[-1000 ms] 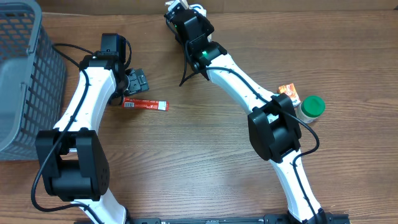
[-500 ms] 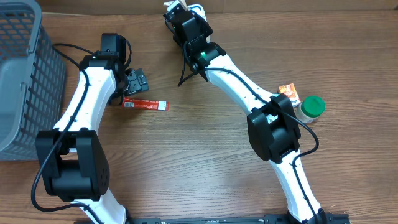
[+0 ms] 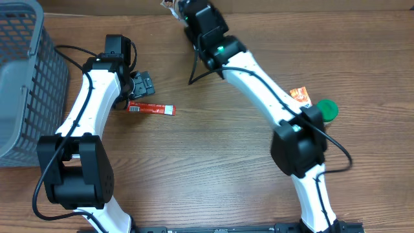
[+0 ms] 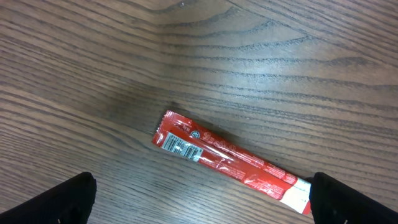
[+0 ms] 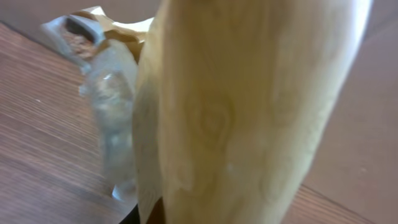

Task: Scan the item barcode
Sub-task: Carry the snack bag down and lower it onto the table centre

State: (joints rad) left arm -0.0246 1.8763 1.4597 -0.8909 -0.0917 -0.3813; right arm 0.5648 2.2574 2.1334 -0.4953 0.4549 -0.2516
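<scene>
A red stick packet (image 3: 151, 109) lies flat on the wooden table, its white barcode label (image 4: 180, 146) facing up at its left end. My left gripper (image 3: 141, 85) hovers just above it, open, with the packet (image 4: 230, 158) between and slightly beyond its black fingertips (image 4: 74, 196). At the table's far edge, my right gripper (image 3: 184, 9) is shut on a pale yellow packet (image 5: 249, 112) with clear crinkled wrap. That packet fills the right wrist view and hides the fingers. No barcode shows on it.
A grey mesh basket (image 3: 19, 77) stands at the left edge. A green-lidded jar (image 3: 325, 110) and a small orange packet (image 3: 299, 96) sit on the right beside the right arm. A black cable (image 3: 194, 71) hangs from the right arm.
The right arm has swung up and to the right, carrying the pale packet toward the far edge. The left arm and the red packet have stayed put.
</scene>
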